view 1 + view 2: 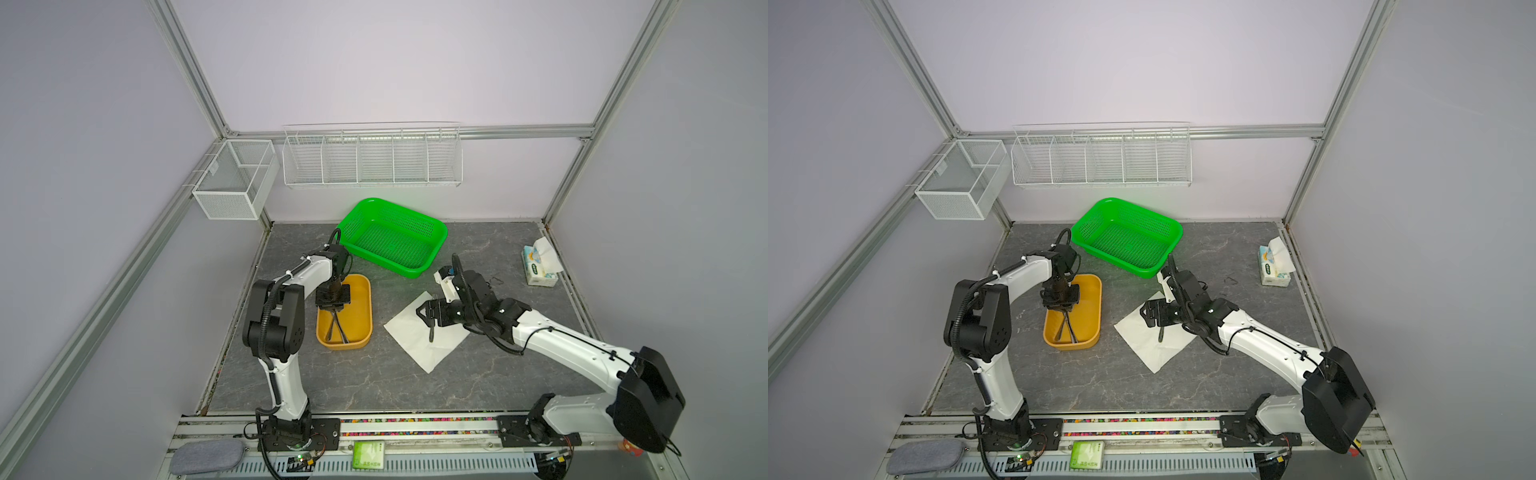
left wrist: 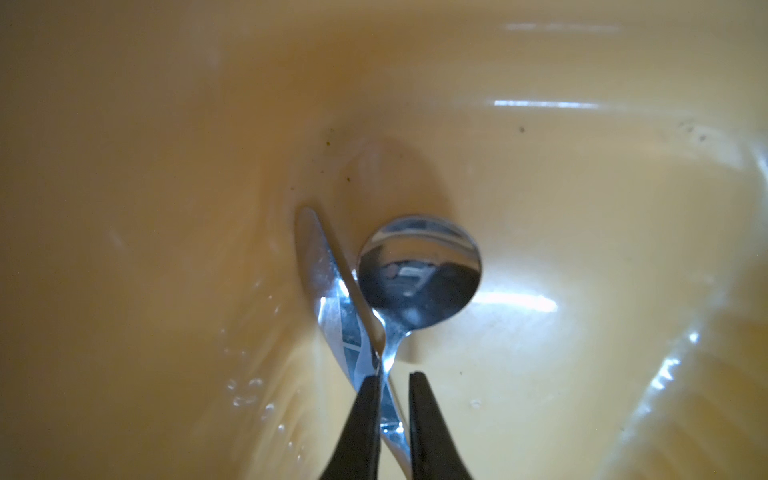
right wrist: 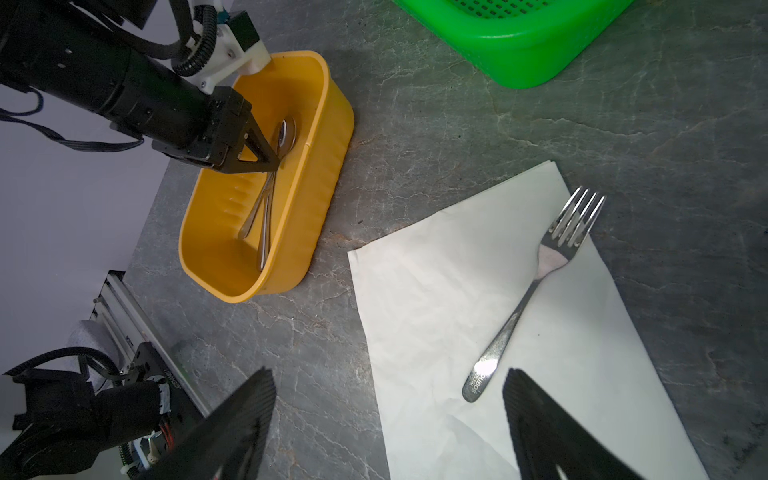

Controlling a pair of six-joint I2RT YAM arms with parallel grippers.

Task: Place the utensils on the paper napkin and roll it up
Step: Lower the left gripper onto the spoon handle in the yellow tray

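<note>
On the grey marbled tabletop [image 1: 478, 249], the paper napkin [image 1: 411, 347] is spread flat as a white, faintly creased diamond, near the yellow tub [image 1: 362, 291] but apart from it. The fork [image 3: 536, 282] is laid on the napkin with its tines toward the green basket [image 1: 440, 232]. In both top views it is mostly hidden under the right gripper [image 1: 422, 313]. Only in the right wrist view is it shown whole: shiny, with lettering stamped near the handle end. That gripper is held above the napkin, its jaws spread wide and nothing clasped between them.

The spoon [image 2: 419, 266] and the knife [image 2: 328, 282] are kept in the tub. In the top views they are seen merely as thin dark crossed lines. In the left wrist view a mirror-bright bowl and blade are shown side by side, the spoon's neck crossing the knife. The left gripper [image 2: 392, 384] stands inside the tub, its jaws drawn almost together on the knife's shaft at that crossing. Whether the spoon is caught too cannot be told.
</note>
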